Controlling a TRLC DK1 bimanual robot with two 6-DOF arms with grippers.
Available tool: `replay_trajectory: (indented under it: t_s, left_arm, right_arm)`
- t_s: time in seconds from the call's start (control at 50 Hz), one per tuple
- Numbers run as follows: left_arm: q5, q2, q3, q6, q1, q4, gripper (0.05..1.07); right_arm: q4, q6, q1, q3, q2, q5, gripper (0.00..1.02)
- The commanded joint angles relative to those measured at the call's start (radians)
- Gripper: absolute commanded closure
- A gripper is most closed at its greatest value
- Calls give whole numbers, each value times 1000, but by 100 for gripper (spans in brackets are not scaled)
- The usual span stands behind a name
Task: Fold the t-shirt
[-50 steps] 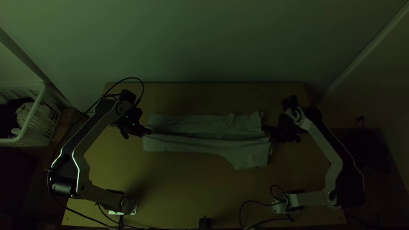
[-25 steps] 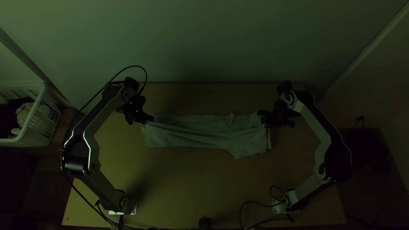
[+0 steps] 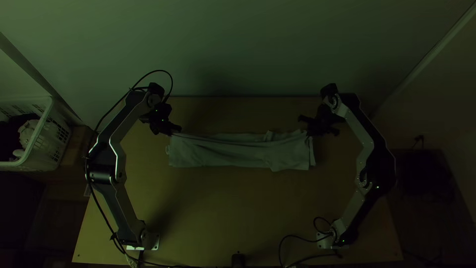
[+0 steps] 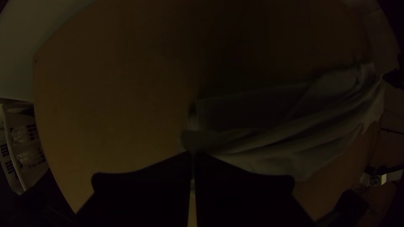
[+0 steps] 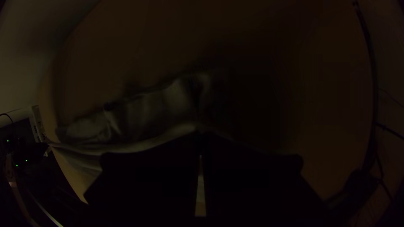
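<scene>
Past your surface's left edge, a basket holds cloth. Your arms bend, left gripper and right gripper closed on the t-shirt.

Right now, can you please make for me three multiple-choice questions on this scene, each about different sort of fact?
1. Where is the basket?
A) left of the table
B) on the table
C) right of the table

2. Of left claw and right claw, how many grip the shirt?
A) none
B) one
C) two

3. How does the shirt lie?
A) in a ball
B) in a long strip
C) fully spread

1 A: it stands past the table's left edge.
2 C: cloth runs to both claws' tips.
3 B: it stretches narrow between the claws.
</scene>
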Motion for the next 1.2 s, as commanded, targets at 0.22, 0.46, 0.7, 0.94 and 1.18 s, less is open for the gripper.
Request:
replay_trajectory:
  t_s: [0.22,0.46,0.7,0.94,1.18]
  left_arm:
    - [3,72,47,5,20,17,104]
    - [22,80,24,-3,18,23,98]
    - [167,77,18,-18,47,24,98]
    - [203,21,-12,-14,46,26,10]
    - [261,-58,-57,-17,75,53,10]
  right_arm:
    - [-13,10,-9,91,114,10,100]
    - [38,8,-13,80,133,15,92]
    - [122,-12,-18,13,73,7,41]
    - [108,-24,-26,8,24,4,17]
    - [93,-28,-47,2,-68,2,6]
